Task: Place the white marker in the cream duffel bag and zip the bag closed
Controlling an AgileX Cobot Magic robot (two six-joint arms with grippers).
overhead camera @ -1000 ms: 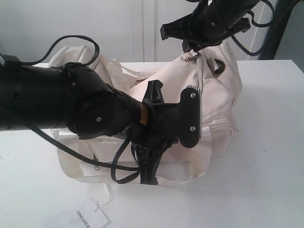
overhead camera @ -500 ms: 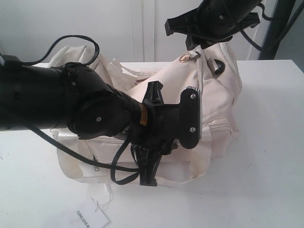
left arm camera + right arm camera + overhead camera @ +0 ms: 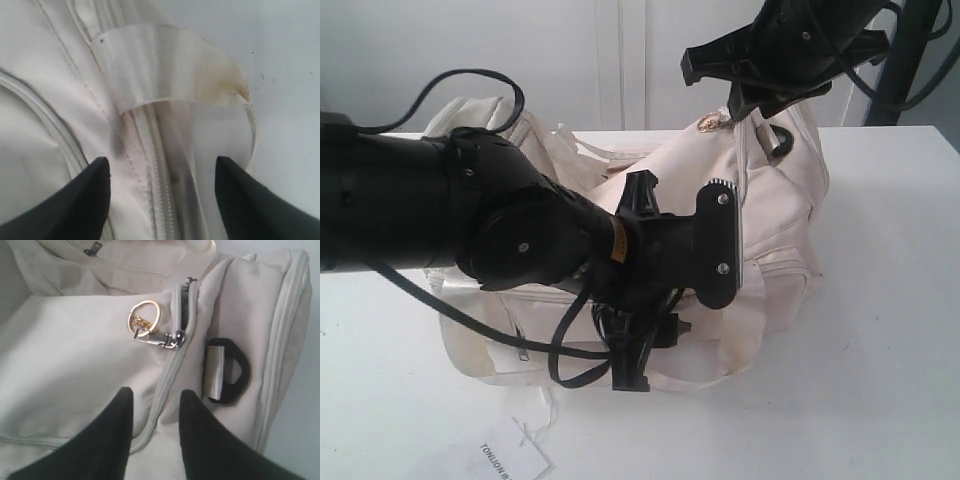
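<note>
The cream duffel bag (image 3: 775,200) lies on the white table (image 3: 880,330). Its top zipper (image 3: 167,375) is drawn almost to the end, with the gold ring pull (image 3: 145,320) lying flat on the fabric. My right gripper (image 3: 155,396) hovers open just above the zipper line, short of the pull, holding nothing; from the exterior camera it (image 3: 748,105) hangs over the bag's top right end. My left gripper (image 3: 160,167) stands wide open over the bag's front side zipper and a shiny strap handle (image 3: 165,65). The white marker is out of view.
A white paper hang tag (image 3: 505,458) lies on the table near the front edge. A black D-ring (image 3: 235,371) sits on the bag's end panel. The left arm (image 3: 470,210) covers much of the bag's left half.
The right gripper has let go of the gold ring pull, opened, and moved to the right. The pull has dropped onto the bag. The left arm barely moved.
</note>
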